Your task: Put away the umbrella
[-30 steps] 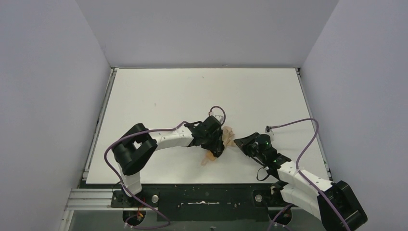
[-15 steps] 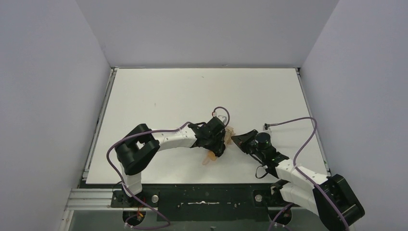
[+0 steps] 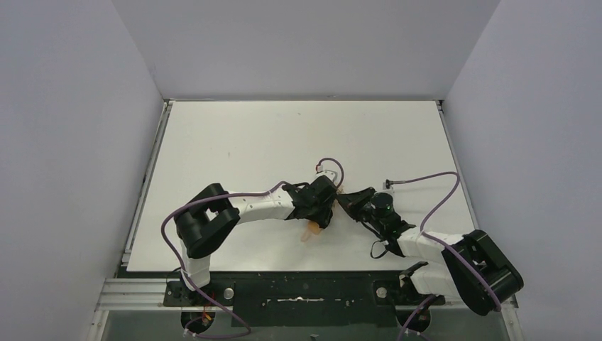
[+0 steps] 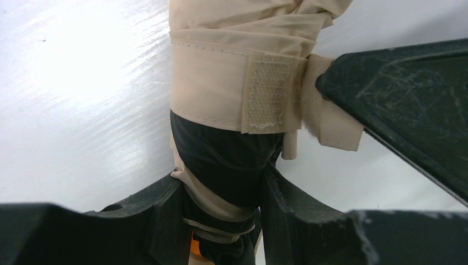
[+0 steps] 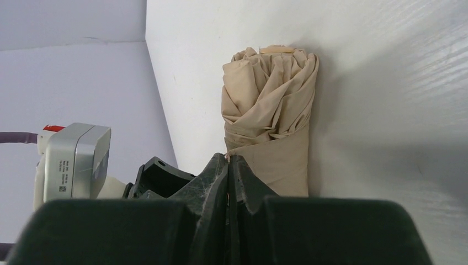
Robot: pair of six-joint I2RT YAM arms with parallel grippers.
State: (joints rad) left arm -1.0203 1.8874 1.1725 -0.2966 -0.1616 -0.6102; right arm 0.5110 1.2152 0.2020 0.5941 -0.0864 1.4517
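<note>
The umbrella (image 3: 312, 230) is a folded tan bundle lying near the table's front middle. My left gripper (image 3: 324, 213) is shut round its lower part; in the left wrist view the jaws (image 4: 223, 179) clamp tan and black fabric. A tan strap (image 4: 215, 94) with a velcro patch (image 4: 267, 94) wraps the bundle. My right gripper (image 3: 346, 202) meets it from the right, shut, with the strap's loose end (image 4: 331, 124) at its black fingers (image 4: 397, 94). In the right wrist view the rolled canopy (image 5: 270, 105) stands just beyond the shut tips (image 5: 228, 158), with a sliver of tan pinched between them.
The white table (image 3: 248, 135) stretches behind and to both sides, walled in by grey panels. Purple cables loop off both arms near the umbrella. The left arm's wrist camera (image 5: 72, 160) shows at the left of the right wrist view.
The right gripper has moved slightly left and up, still at the umbrella. The left gripper has barely moved with the umbrella still in it.
</note>
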